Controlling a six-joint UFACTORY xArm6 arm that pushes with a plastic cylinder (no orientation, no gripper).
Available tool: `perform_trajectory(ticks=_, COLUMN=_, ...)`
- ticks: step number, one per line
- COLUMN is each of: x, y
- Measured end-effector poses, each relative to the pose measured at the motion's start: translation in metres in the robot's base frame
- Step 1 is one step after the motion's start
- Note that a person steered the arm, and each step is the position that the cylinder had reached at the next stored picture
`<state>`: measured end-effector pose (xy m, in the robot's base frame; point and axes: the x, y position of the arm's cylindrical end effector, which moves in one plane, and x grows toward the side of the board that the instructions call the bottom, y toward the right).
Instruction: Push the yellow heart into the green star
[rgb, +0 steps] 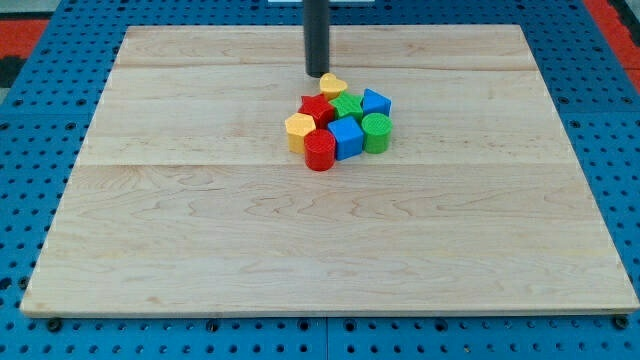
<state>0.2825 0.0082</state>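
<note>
The yellow heart (333, 84) sits at the top of a tight cluster of blocks near the board's middle, touching the green star (347, 104) just below and to its right. My tip (317, 73) stands just up and left of the yellow heart, at or very near its edge. The dark rod rises from there to the view's top.
The cluster also holds a red star (316, 108), a yellow hexagon (299, 129), a red cylinder (320, 150), a blue cube (346, 135), a green cylinder (376, 130) and a blue block (375, 101). The wooden board (200, 220) lies on a blue pegged surface.
</note>
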Motion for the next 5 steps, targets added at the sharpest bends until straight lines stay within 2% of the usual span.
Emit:
perform_trajectory(ticks=1, x=0.014, y=0.024)
perform_trajectory(ticks=2, x=0.017, y=0.018)
perform_trajectory(ticks=3, x=0.015, y=0.018)
perform_trajectory(ticks=4, x=-0.007, y=-0.003)
perform_trajectory(ticks=5, x=0.026, y=-0.009)
